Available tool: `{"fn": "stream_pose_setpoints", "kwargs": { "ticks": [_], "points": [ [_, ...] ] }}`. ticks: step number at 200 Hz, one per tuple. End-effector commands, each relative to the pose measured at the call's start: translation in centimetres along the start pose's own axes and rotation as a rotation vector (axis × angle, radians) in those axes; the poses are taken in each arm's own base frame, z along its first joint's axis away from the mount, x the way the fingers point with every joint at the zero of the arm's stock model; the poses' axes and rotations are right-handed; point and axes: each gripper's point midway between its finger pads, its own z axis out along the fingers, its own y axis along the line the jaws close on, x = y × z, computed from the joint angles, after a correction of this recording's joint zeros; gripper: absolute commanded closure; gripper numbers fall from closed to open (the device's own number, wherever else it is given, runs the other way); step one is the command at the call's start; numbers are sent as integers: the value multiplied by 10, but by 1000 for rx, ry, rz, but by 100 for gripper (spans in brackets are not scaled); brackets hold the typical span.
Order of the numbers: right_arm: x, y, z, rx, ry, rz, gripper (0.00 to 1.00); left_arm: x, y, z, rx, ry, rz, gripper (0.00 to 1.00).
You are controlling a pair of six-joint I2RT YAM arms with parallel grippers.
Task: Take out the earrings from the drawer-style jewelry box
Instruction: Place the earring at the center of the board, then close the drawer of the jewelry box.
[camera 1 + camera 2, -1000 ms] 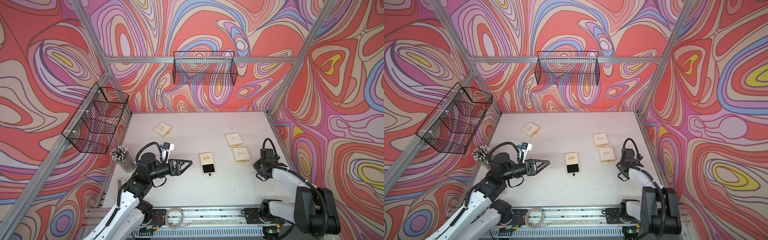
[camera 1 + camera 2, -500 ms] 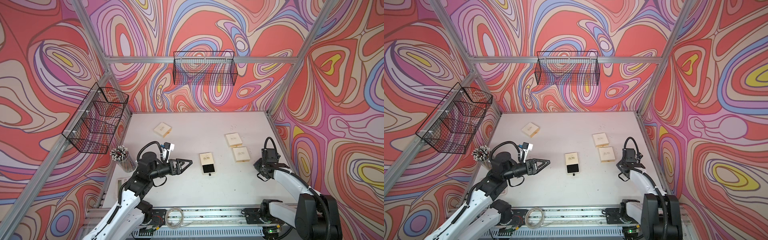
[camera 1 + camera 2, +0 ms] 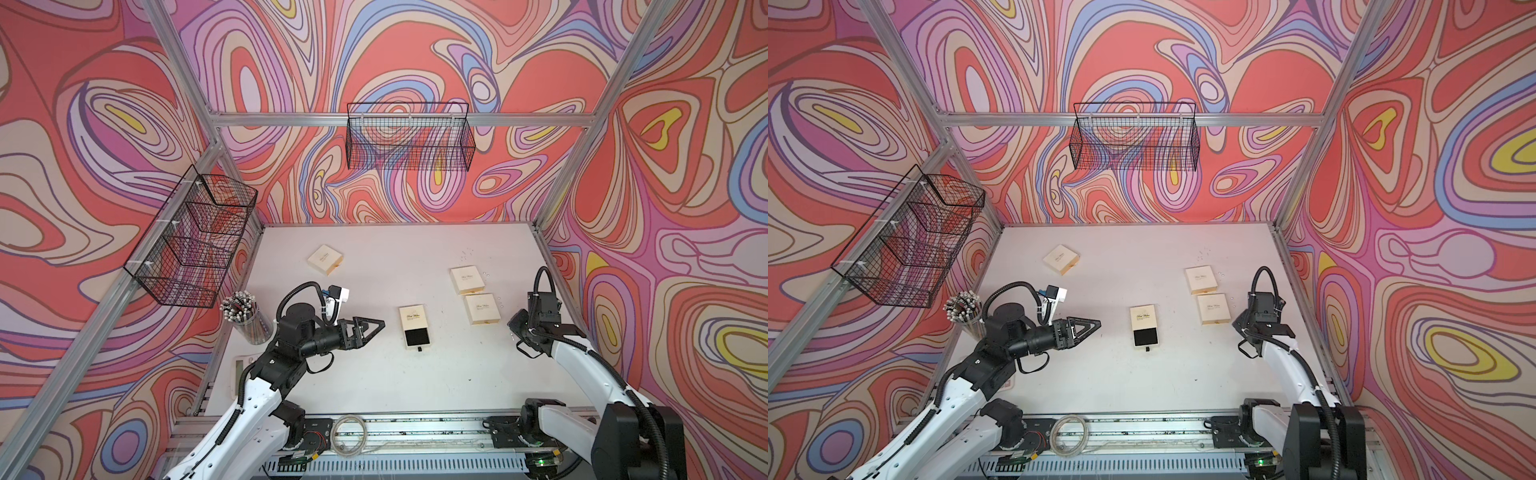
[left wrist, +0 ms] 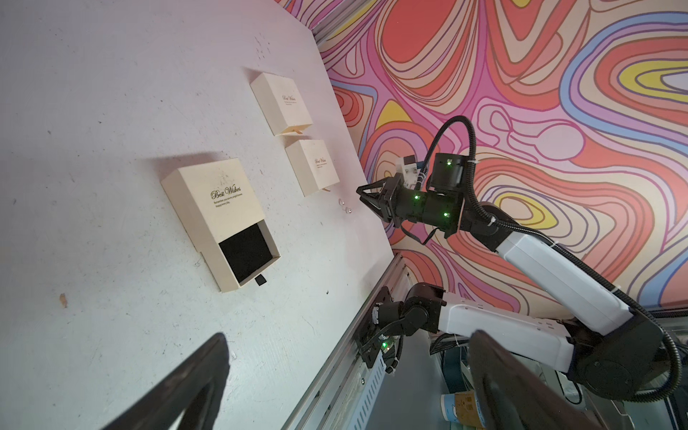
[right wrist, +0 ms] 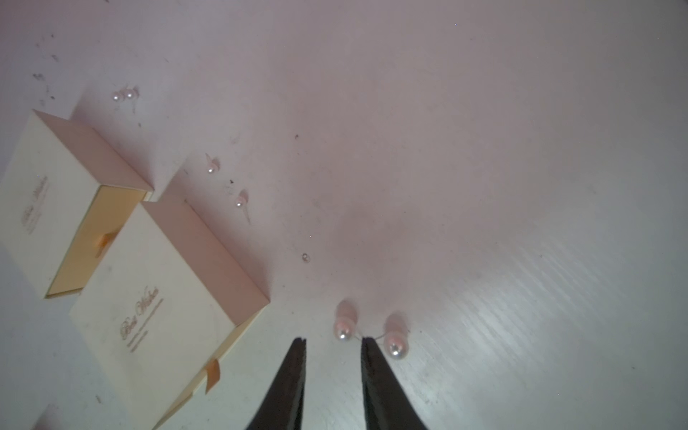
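The drawer-style jewelry box lies mid-table. Its drawer is pulled out and shows only bare black lining. Two pearl earrings lie on the white table just past the tips of my right gripper. That gripper is open and holds nothing, and it hovers low near the table's right edge. More earrings lie loose beside two other boxes. My left gripper is wide open and empty, left of the jewelry box.
Two shut cream boxes sit right of centre, and a third sits at the back left. A cup of pencils stands at the left edge. Wire baskets hang on the walls.
My right arm has shifted its posture a little while its gripper stays near the right edge. The left arm has not moved.
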Motion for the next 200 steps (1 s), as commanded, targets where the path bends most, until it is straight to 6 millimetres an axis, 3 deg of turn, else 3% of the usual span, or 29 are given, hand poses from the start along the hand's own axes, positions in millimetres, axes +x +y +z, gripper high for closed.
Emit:
{"fn": "stream_pose_setpoints", "kwargs": {
  "ticks": [1, 29, 69, 95, 128, 177, 181, 200],
  "points": [
    [-9, 22, -20, -92, -17, -65, 72, -2, 8, 0, -48, 2, -14, 0],
    [5, 65, -36, -179, -2, -187, 73, -8, 3, 4, -63, 32, -24, 0],
    [65, 158, -42, -332, 82, -439, 72, 17, 9, 21, -92, 78, 21, 0],
    [93, 209, -41, -416, 118, -549, 72, 43, 26, 36, -108, 136, 0, 17],
    [110, 249, -25, -458, 158, -615, 72, 62, 41, 56, -85, 162, -87, 46],
    [129, 287, 2, -493, 228, -676, 68, 79, 54, 79, -81, 150, -140, 79],
    [136, 284, 13, -473, 250, -686, 67, 82, 54, 81, -81, 157, -141, 82],
    [144, 294, 21, -480, 274, -705, 65, 89, 55, 94, -75, 175, -153, 91]
  ]
}}
